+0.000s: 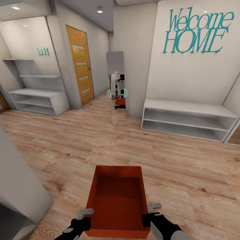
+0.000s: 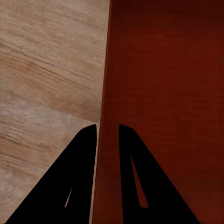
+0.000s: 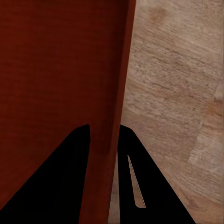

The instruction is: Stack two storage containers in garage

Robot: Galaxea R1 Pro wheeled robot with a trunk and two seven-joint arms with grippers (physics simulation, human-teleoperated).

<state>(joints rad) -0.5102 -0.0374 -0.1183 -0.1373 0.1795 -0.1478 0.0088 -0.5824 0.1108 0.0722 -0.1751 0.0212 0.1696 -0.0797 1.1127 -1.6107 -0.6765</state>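
Low at six o'clock, over light wood plank flooring (image 1: pixel 66 140), the left tool (image 1: pixel 87 213) pinches the left wall of the red-orange, open-topped rectangular plastic storage container (image 1: pixel 118 196), and the right tool (image 1: pixel 150 210) pinches its right wall. It looks light, stiff and somewhat slick, so opposite thin walls seem the sensible hold.

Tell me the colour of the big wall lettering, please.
Teal; the "Welcome HOME" wall lettering shows best in the head view.
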